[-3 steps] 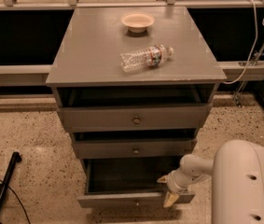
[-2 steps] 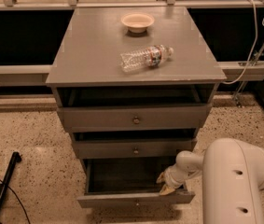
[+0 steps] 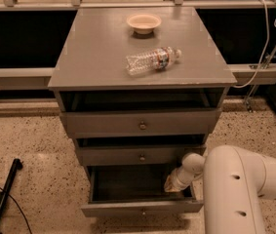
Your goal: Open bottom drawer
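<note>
Speckled floor (image 3: 35, 145), grey cabinet (image 3: 103, 48), hand (image 3: 172, 185) in bottom drawer (image 3: 142, 209)

Bowl (image 3: 144, 22) and toppled water bottle (image 3: 152, 61) rest on cabinet top (image 3: 96, 57)

Grey-painted wooden bottom drawer (image 3: 128, 209) stands pulled out. Its dark interior gives open room from above across left and centre. The gripper (image 3: 174, 184) occupies the right end, inside the drawer by its right wall. The mid-sized grey drawer front (image 3: 108, 156) overhangs the rear. A bulky white robot arm (image 3: 240, 189) blocks the cabinet's right side. On the left floor, a black rod (image 3: 3, 199) lies well apart.
</note>
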`<state>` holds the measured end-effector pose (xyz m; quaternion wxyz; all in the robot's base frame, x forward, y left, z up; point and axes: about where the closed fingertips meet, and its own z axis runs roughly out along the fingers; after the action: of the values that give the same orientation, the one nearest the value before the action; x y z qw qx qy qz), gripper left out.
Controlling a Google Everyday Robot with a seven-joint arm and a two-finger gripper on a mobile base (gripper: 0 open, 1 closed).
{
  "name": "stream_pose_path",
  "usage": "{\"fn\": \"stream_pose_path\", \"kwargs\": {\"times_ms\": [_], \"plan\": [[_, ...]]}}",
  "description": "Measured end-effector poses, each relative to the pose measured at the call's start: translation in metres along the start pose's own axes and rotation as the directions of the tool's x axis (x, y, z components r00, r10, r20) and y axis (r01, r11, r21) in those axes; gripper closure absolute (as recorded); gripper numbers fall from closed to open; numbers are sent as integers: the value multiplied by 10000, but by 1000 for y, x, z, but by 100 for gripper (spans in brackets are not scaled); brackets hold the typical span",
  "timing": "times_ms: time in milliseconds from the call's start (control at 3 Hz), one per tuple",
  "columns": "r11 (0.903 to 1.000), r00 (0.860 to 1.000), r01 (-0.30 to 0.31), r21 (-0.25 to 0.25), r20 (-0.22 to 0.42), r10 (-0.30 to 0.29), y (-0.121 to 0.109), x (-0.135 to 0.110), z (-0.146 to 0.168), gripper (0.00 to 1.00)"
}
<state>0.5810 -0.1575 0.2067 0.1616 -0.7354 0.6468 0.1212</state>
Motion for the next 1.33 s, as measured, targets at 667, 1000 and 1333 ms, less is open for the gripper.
{"fn": "stream_pose_path", "kwargs": {"times_ms": [667, 1000, 1333], "plan": [[9986, 9991, -425, -316, 60, 427, -8, 30, 39, 70], [9949, 9975, -666, -755, 184, 681, 2, 40, 60, 71], [9885, 9949, -855, -1251, 418, 913, 13, 42, 75, 89]]}}
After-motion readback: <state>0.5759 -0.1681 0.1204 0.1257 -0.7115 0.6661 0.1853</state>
